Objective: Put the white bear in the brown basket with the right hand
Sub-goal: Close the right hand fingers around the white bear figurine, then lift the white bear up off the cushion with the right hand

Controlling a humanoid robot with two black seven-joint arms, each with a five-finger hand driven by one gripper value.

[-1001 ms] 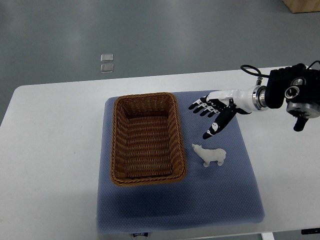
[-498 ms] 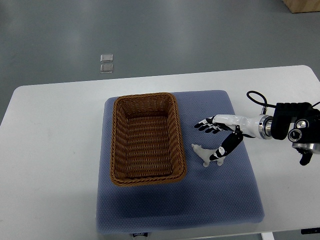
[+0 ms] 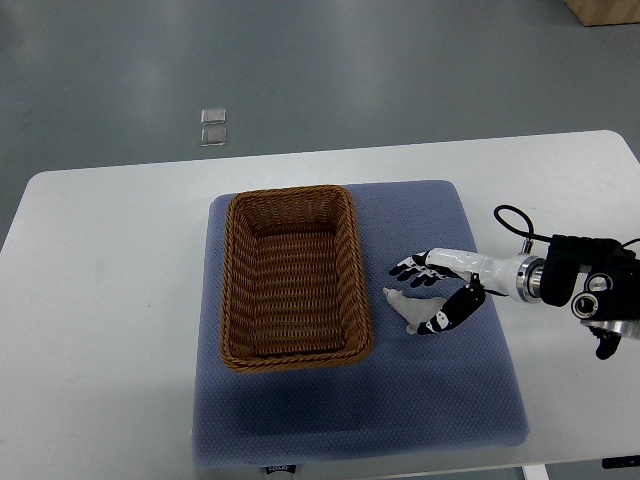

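A small white bear lies on the blue mat, just right of the brown wicker basket. My right hand comes in from the right edge and hovers low over the bear. Its fingers are spread above the bear's back and the thumb covers the bear's rear end. The hand is open around the bear, not closed on it. The basket is empty. The left arm is not in view.
The mat lies on a white table. The right forearm with a black wrist unit and a looping cable lies over the table's right side. Grey floor lies beyond the far edge.
My right hand has come down and toward the near side, from above the mat beside the basket's top corner to right over the bear. The bear has not moved.
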